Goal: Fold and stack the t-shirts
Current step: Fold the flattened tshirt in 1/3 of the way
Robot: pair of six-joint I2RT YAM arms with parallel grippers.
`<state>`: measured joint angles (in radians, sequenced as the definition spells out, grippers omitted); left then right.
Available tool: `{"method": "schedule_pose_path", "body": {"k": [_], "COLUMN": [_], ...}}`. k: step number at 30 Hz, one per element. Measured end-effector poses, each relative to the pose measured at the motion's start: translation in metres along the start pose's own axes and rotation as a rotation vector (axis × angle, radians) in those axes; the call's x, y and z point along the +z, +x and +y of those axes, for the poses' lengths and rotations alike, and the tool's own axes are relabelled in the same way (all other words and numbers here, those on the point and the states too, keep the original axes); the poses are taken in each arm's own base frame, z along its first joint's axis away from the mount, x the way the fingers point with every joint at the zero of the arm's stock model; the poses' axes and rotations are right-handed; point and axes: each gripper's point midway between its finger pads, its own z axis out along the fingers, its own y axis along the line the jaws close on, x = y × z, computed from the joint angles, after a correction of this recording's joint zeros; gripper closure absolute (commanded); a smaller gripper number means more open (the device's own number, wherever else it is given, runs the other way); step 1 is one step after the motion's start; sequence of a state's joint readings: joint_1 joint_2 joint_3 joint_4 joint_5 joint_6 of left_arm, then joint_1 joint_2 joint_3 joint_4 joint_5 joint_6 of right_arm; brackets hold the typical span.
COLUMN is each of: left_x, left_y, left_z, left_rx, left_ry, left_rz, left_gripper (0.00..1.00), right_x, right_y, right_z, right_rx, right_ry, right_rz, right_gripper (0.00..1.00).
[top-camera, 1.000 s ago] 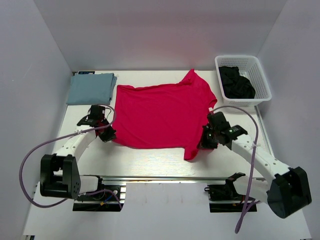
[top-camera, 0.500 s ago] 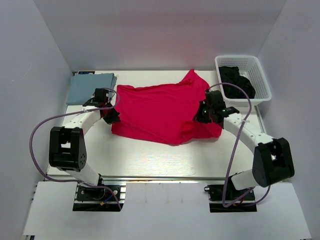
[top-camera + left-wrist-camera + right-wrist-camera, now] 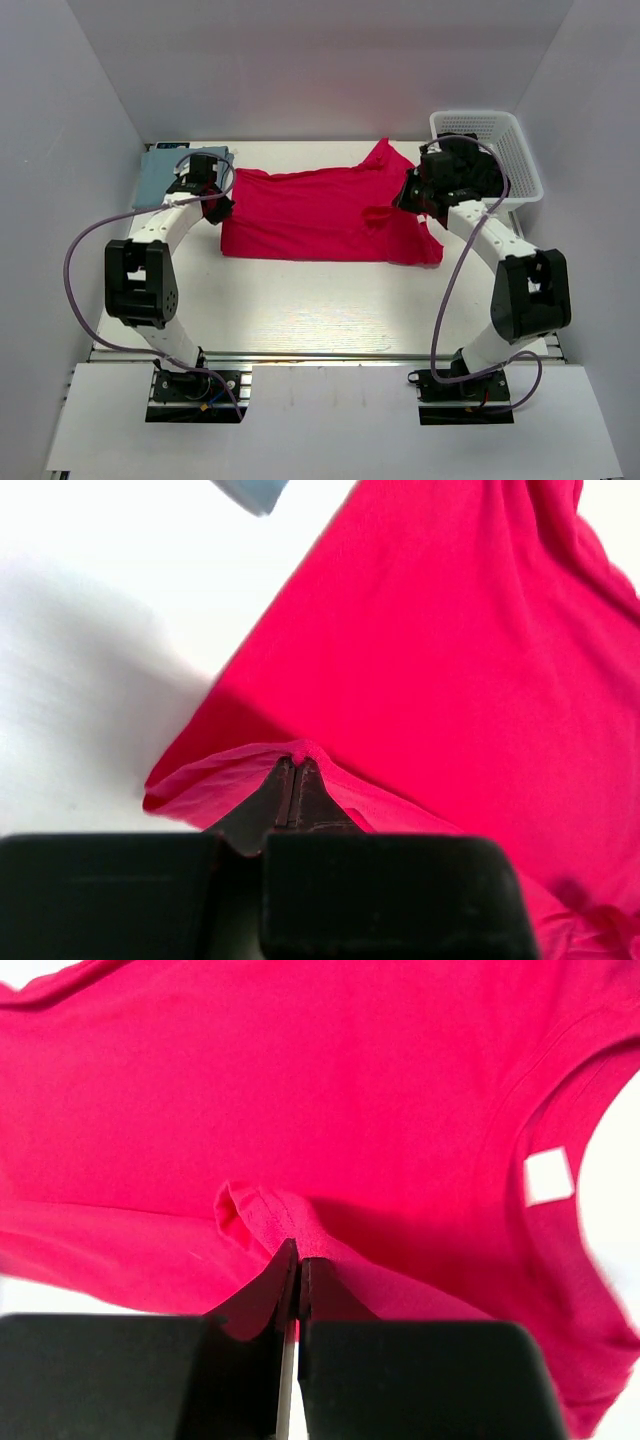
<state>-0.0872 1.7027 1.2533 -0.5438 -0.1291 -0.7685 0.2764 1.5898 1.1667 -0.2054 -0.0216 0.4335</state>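
Note:
The crimson red t-shirt lies across the middle of the table, its near half folded back over its far half. My left gripper is shut on the shirt's hem at the left edge; the pinched cloth shows in the left wrist view. My right gripper is shut on the near shoulder at the right side, with the cloth bunched at the tips. A white neck label shows in the right wrist view. The pale blue-grey t-shirt lies folded at the far left, behind the left gripper.
A white lattice basket with dark cloth in it stands at the far right, just behind my right arm. White walls close in the table on three sides. The arm cables loop out over the table's left and right sides.
Both grippers have carried the shirt's near edge away from the bases toward the far side, folding the near half over the far half. The shirt now covers a shorter strip.

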Motion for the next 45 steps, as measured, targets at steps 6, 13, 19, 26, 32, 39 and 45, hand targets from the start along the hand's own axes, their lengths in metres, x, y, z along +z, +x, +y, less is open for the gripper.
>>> {"method": "schedule_pose_path", "body": {"k": [6, 13, 19, 26, 32, 39, 45], "left_x": [0.020, 0.054, 0.076, 0.074, 0.051, 0.019, 0.046], "left_y": [-0.008, -0.009, -0.003, -0.022, -0.038, -0.016, 0.025], "left_z": [0.000, -0.003, 0.001, -0.005, 0.002, -0.014, -0.045], "left_rx": [-0.002, 0.013, 0.024, 0.038, 0.029, 0.087, 0.189], "left_ry": [-0.047, -0.083, -0.123, -0.164, -0.197, -0.001, 0.152], "left_rz": [-0.011, 0.017, 0.053, 0.036, -0.020, 0.000, 0.122], "left_gripper": [1.00, 1.00, 0.93, 0.01, 0.01, 0.01, 0.01], "right_x": [0.025, 0.057, 0.098, 0.137, 0.121, 0.063, 0.060], "right_y": [-0.011, -0.030, -0.051, -0.051, -0.049, -0.009, 0.051], "right_z": [-0.017, -0.025, -0.024, -0.035, -0.029, -0.006, -0.023], "right_rx": [-0.013, -0.055, -0.108, -0.102, -0.124, -0.137, -0.089], "right_ry": [0.033, 0.020, -0.019, -0.009, -0.045, -0.185, -0.172], "right_rz": [0.011, 0.014, 0.014, 0.052, 0.059, 0.093, 0.200], "right_gripper": [1.00, 1.00, 1.00, 0.10, 0.10, 0.10, 0.10]}}
